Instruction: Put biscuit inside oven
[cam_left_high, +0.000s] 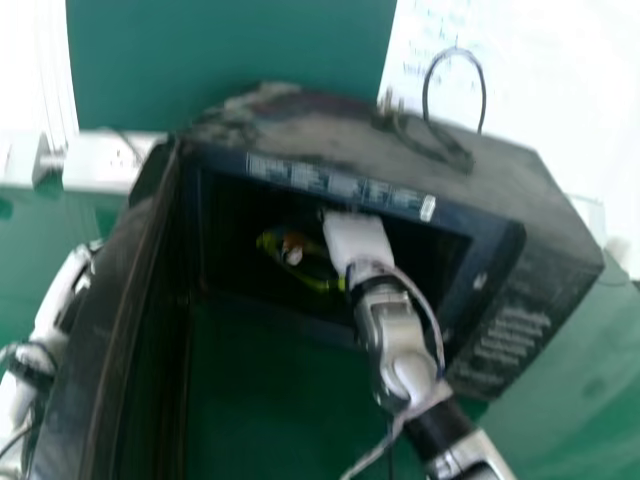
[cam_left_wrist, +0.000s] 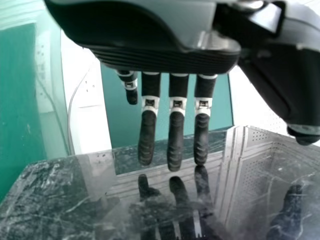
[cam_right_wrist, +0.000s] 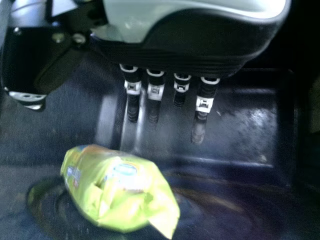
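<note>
The biscuit packet should feel light to you. Its wrap looks thin and bendy, and it may be a bit slippery. The biscuits in it could snap or crumble, so don't squeeze hard. If you need to pick it up again, take it softly around its fat middle. Don't pull it by the thin flap at the end, as that could rip.

The packet is bright yellow-green and shiny, with lots of creases. It has blue and white marks, and a small brown-red patch near one end. It is puffy in the middle and lies on its side on the dark floor inside the oven.

Your right hand is in the oven too, near the packet. Its fingers are out straight and it holds nothing. Your left hand has its fingers straight as well, next to a dark, shiny sheet that is likely the oven door. The door is wide open.

The packet looks to be in its place, so the next job is likely to take your right hand out. Go slowly, or you might bump the oven's edge or drag the packet.
</note>
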